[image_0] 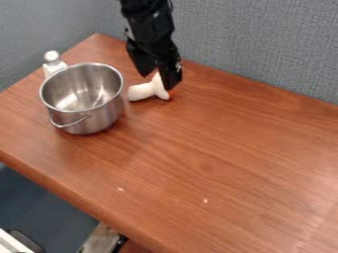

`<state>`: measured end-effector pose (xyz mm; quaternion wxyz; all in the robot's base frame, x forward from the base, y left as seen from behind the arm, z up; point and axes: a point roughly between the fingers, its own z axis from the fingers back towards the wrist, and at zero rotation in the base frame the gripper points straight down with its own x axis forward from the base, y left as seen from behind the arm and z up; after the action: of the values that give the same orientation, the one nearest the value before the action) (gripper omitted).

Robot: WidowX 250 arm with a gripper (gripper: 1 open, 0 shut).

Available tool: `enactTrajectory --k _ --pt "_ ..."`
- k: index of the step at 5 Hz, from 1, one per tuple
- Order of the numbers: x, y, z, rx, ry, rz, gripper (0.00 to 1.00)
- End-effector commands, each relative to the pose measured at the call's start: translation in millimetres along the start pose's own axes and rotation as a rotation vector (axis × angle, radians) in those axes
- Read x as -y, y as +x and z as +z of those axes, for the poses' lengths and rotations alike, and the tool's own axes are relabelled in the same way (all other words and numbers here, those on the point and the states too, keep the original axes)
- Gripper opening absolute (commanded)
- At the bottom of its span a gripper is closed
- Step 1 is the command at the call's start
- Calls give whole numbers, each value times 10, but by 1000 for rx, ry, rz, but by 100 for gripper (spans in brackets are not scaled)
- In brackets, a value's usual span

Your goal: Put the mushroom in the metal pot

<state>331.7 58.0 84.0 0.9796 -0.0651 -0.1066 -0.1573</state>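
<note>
The mushroom (145,92) lies on its side on the wooden table, just right of the metal pot (90,121). Its cream stem points toward the pot, and most of its red cap is hidden behind the gripper. My gripper (156,75) hangs directly above the mushroom with its jaws spread open, a fingertip on either side of the cap end. Nothing is held. The pot stands upright and shows nothing inside.
A small white bottle (53,64) stands behind the pot near the table's back left corner. The table edge (79,193) runs diagonally along the front left. A grey wall (264,40) rises behind the table.
</note>
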Motion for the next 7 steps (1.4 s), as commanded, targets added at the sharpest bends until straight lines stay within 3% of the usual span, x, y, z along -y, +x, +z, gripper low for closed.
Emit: enactTrajectory --k 1,3,4,5,6,7 --pt "-109 84 -65 13 63 90 100" --pt "-219 183 -353 -14 162 271 100" --pt "-309 282 -320 -33 168 264 0" --pt "-351 356 -220 -41 165 259 0" --pt "-319 468 137 36 142 226 100" --pt "-308 523 452 101 119 194 0"
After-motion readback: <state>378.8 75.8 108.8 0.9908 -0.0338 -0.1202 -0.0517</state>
